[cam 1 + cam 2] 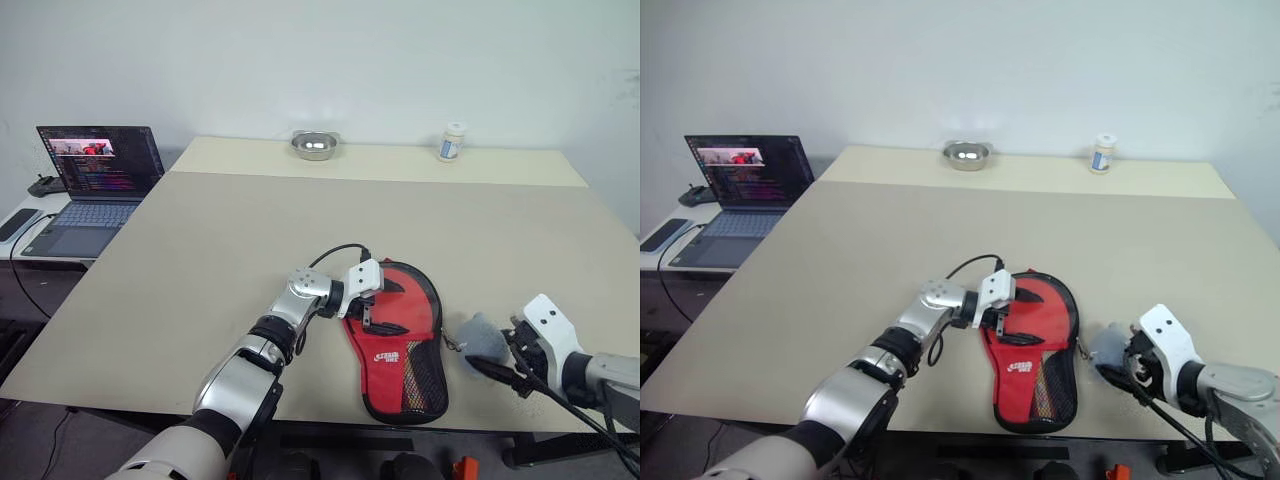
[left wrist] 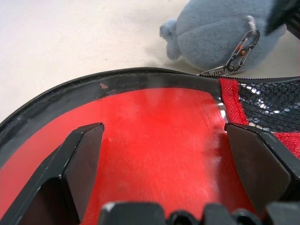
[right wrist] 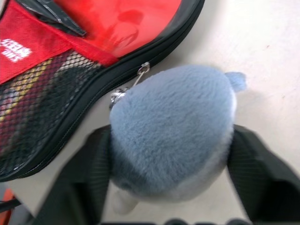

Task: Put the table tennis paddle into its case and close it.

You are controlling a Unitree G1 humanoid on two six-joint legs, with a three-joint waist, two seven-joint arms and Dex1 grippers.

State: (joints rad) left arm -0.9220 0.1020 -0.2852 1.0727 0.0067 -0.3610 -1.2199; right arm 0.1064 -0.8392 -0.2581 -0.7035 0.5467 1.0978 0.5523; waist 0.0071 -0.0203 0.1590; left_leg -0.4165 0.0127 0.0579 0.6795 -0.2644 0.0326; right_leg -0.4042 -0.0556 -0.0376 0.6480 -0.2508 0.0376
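At the far left, off the bench [image 1: 200,260], an open laptop [image 1: 95,185] sits on a side desk, screen lit. The bench top is a smooth, matte beige board. At its far edge stand a small shiny metal bowl [image 1: 315,145] and, further right, a little white lidded jar [image 1: 452,142].

Near the front edge the left hand [image 1: 366,300] reaches over the case [image 1: 400,345], its two black fingers [image 2: 82,159] spread wide and holding nothing. They hover above the smooth red face of the table tennis paddle [image 2: 154,140], which lies inside the case's round head. The case is a soft, paddle-shaped fabric cover lying flat on the bench, red with black edging, a white logo and a black mesh pocket over its narrow handle end, which points toward the front edge.

Just right of the case lies a fuzzy blue-grey plush charm [image 3: 173,136], joined by a small metal clip [image 2: 236,51] to the case's zip. The right hand [image 3: 171,154] has its black fingers on either side of this plush, partly closed around it.
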